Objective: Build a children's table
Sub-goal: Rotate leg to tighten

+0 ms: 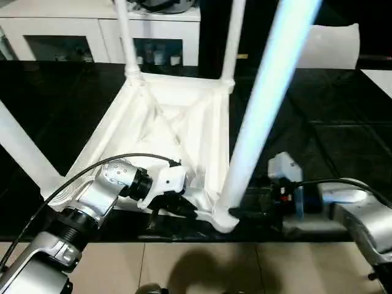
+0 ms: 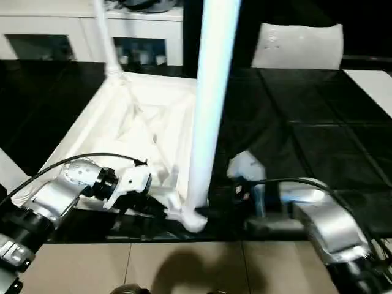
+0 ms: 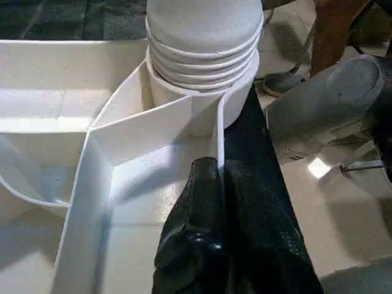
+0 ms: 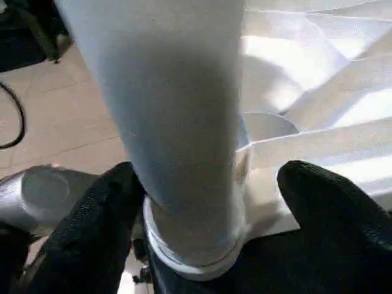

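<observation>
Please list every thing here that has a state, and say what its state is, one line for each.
Table top: upside down, ribbed underside facing up.
Near leg: standing in its near corner socket, threads partly showing.
Far legs: two upright in the far corner sockets.
Left leg: leaning out from the left corner.
Left gripper: jaws shut on the table top's rim.
Right gripper: jaws open around the near leg's base.
Cabinet: doors closed.

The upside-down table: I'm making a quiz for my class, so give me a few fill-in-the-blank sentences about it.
1. The table top lies with its ribbed side facing ____.
2. The near leg stands in a ____ socket.
3. The right claw has a finger on each side of that ____.
4. The left claw pinches the table's ____.

Missing words: up; corner; leg; rim
</observation>
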Controlling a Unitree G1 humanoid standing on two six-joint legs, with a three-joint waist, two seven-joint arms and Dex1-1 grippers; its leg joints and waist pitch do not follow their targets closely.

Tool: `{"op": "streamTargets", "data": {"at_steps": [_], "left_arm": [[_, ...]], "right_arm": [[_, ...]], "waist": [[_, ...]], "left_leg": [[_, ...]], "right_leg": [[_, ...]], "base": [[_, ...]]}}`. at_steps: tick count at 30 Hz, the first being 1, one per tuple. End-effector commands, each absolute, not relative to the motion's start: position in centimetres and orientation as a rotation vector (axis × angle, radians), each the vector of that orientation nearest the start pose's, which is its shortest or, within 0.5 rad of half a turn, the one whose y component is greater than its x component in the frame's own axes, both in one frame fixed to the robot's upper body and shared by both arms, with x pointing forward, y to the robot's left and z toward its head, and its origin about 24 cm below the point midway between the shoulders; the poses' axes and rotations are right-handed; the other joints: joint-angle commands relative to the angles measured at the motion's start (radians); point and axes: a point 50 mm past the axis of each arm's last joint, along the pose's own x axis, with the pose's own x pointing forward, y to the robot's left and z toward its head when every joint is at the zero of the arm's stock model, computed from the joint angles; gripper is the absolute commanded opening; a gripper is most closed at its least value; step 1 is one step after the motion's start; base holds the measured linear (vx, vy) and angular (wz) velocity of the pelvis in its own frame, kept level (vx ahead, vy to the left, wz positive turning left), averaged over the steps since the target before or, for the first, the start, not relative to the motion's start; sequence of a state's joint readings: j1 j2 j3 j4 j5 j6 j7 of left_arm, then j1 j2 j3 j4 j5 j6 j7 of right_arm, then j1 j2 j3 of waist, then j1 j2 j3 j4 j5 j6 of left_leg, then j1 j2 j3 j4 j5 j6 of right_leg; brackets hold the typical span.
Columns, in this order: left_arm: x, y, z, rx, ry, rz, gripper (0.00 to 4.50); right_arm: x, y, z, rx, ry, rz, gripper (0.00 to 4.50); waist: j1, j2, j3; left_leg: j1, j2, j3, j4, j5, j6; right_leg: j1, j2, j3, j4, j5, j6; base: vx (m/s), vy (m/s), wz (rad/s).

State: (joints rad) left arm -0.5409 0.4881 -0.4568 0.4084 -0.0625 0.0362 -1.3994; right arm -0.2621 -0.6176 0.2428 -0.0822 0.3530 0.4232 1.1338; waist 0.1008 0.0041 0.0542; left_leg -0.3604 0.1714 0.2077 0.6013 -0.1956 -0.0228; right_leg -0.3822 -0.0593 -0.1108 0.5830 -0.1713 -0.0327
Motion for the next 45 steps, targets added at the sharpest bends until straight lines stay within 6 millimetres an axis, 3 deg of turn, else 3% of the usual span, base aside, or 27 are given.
{"op": "streamTargets", "data": {"at_steps": [1,13,19,20,21,24,25,27,28,29,30,32,33,35,36,38,40,41,43,45], "left_arm": [[28.2,12.3,5.7,0.548,0.451,-1.712,0.00],[28.2,12.3,5.6,0.537,0.465,-1.694,0.00],[28.3,12.7,5.7,0.510,0.478,-1.666,0.00],[28.4,12.7,5.6,0.501,0.482,-1.641,0.00],[28.7,12.9,5.4,0.484,0.499,-1.571,0.00],[29.2,12.8,5.3,0.459,0.507,-1.493,0.00],[29.6,12.4,5.4,0.407,0.485,-1.424,0.00],[30.1,11.6,5.7,0.320,0.463,-1.327,0.00],[30.5,11.0,5.8,0.282,0.449,-1.269,0.00],[30.8,10.6,6.0,0.252,0.437,-1.216,0.00],[30.9,10.3,6.0,0.235,0.437,-1.197,0.00],[31.0,10.1,5.9,0.229,0.437,-1.174,0.00],[31.6,9.2,5.7,0.206,0.442,-1.058,0.00],[31.8,8.8,5.6,0.196,0.442,-1.006,0.00],[32.2,8.3,5.6,0.188,0.435,-0.951,0.00],[32.6,7.5,5.7,0.187,0.425,-0.885,0.00],[32.8,6.4,6.0,0.201,0.411,-0.862,0.00],[32.8,6.4,6.0,0.201,0.411,-0.862,0.00],[32.7,6.2,6.0,0.232,0.408,-0.890,0.00],[32.6,6.6,5.9,0.265,0.411,-0.920,0.00]], "right_arm": [[25.5,-15.4,8.4,-0.208,0.377,1.370,3.50],[25.9,-14.8,8.4,-0.150,0.400,1.457,2.40],[25.4,-14.6,8.2,-0.083,0.426,1.493,2.06],[25.2,-14.5,8.1,-0.073,0.428,1.494,2.04],[25.1,-14.2,7.9,-0.051,0.427,1.476,2.02],[25.1,-13.8,7.6,-0.039,0.419,1.430,2.01],[25.5,-13.3,7.2,-0.045,0.409,1.362,2.01],[26.3,-12.3,6.6,-0.034,0.392,1.224,2.00],[27.0,-11.7,6.4,0.002,0.380,1.135,2.00],[27.6,-11.0,6.2,0.046,0.374,1.052,1.99],[27.8,-10.6,6.2,0.067,0.371,1.030,1.99],[27.9,-10.2,6.2,0.086,0.369,1.016,1.98],[28.6,-8.5,6.0,0.147,0.372,0.916,1.98],[29.0,-7.7,6.0,0.169,0.374,0.871,1.98],[29.5,-7.1,5.9,0.184,0.375,0.812,1.98],[30.4,-6.3,5.7,0.204,0.397,0.691,1.98],[31.2,-5.3,5.7,0.182,0.387,0.630,1.98],[31.2,-5.3,5.7,0.182,0.387,0.630,1.98],[31.5,-5.3,6.2,0.190,0.347,0.609,2.68],[31.6,-5.9,6.4,0.174,0.314,0.591,2.70]], "waist": [[-0.001,-0.010,-0.064],[0.002,-0.009,-0.065],[0.002,-0.011,-0.067],[0.004,-0.002,-0.067],[0.001,-0.006,-0.067],[0.000,-0.007,-0.060],[-0.001,-0.006,-0.058],[-0.013,-0.008,-0.048],[-0.013,-0.008,-0.048],[-0.036,-0.010,-0.047],[-0.054,-0.007,-0.050],[-0.072,-0.002,-0.053],[-0.076,0.000,-0.053],[-0.085,-0.006,-0.053],[-0.089,-0.007,-0.051],[-0.089,0.000,-0.051],[-0.102,-0.002,-0.054],[-0.101,-0.001,-0.056],[-0.097,-0.001,-0.059],[-0.090,0.000,-0.065]], "left_leg": [[0.017,0.080,-0.042,-0.068,-0.165,0.037],[0.017,0.081,-0.043,-0.068,-0.163,0.036],[0.016,0.081,-0.043,-0.068,-0.150,0.038],[0.017,0.081,-0.044,-0.068,-0.151,0.036],[0.017,0.082,-0.043,-0.068,-0.157,0.032],[0.021,0.077,-0.045,-0.069,-0.194,0.022],[0.022,0.076,-0.045,-0.069,-0.207,0.019],[0.034,0.068,-0.048,-0.068,-0.275,-0.007],[0.034,0.068,-0.048,-0.068,-0.275,-0.007],[0.029,0.065,-0.059,-0.066,-0.307,-0.029],[0.018,0.069,-0.071,-0.070,-0.339,-0.036],[0.021,0.074,-0.076,-0.074,-0.365,-0.031],[0.026,0.074,-0.073,-0.073,-0.369,-0.031],[0.029,0.068,-0.071,-0.068,-0.373,-0.033],[0.030,0.059,-0.067,-0.063,-0.348,-0.017],[0.030,0.059,-0.067,-0.062,-0.338,-0.011],[0.028,0.065,-0.070,-0.068,-0.348,-0.021],[0.029,0.065,-0.070,-0.068,-0.343,-0.017],[0.020,0.066,-0.066,-0.071,-0.302,-0.005],[0.012,0.066,-0.061,-0.072,-0.233,0.014]], "right_leg": [[0.040,-0.117,0.074,-0.071,-0.331,-0.146],[0.041,-0.116,0.073,-0.071,-0.337,-0.143],[0.042,-0.115,0.073,-0.067,-0.311,-0.149],[0.042,-0.115,0.073,-0.065,-0.309,-0.151],[0.042,-0.114,0.074,-0.066,-0.306,-0.153],[0.038,-0.116,0.071,-0.081,-0.397,-0.134],[0.038,-0.118,0.070,-0.085,-0.429,-0.126],[0.028,-0.117,0.058,-0.109,-0.580,-0.087],[0.028,-0.117,0.058,-0.109,-0.580,-0.087],[0.035,-0.120,0.043,-0.116,-0.647,-0.056],[0.046,-0.118,0.029,-0.116,-0.648,-0.032],[0.046,-0.121,0.030,-0.120,-0.594,-0.026],[0.037,-0.121,0.037,-0.117,-0.565,-0.047],[0.033,-0.122,0.034,-0.120,-0.569,-0.067],[0.032,-0.123,0.035,-0.126,-0.592,-0.063],[0.032,-0.122,0.035,-0.129,-0.598,-0.055],[0.031,-0.117,0.034,-0.122,-0.557,-0.063],[0.033,-0.118,0.039,-0.119,-0.532,-0.066],[0.037,-0.119,0.050,-0.110,-0.470,-0.081],[0.043,-0.118,0.059,-0.094,-0.366,-0.111]], "base": [[0.000,0.000,0.00],[0.000,0.000,0.00],[0.000,0.000,0.00],[0.000,0.000,0.00],[0.000,0.000,0.00],[0.000,0.000,0.00],[0.000,0.000,0.00],[0.000,0.000,0.00],[0.000,0.000,0.00],[0.000,0.000,0.00],[0.000,0.000,0.00],[-0.020,0.018,-0.10],[0.000,0.000,0.00],[0.000,0.000,0.00],[0.000,0.000,0.00],[0.000,0.000,0.00],[0.000,0.000,0.00],[0.000,0.000,0.00],[0.000,0.000,0.00],[0.000,0.000,0.00]]}}
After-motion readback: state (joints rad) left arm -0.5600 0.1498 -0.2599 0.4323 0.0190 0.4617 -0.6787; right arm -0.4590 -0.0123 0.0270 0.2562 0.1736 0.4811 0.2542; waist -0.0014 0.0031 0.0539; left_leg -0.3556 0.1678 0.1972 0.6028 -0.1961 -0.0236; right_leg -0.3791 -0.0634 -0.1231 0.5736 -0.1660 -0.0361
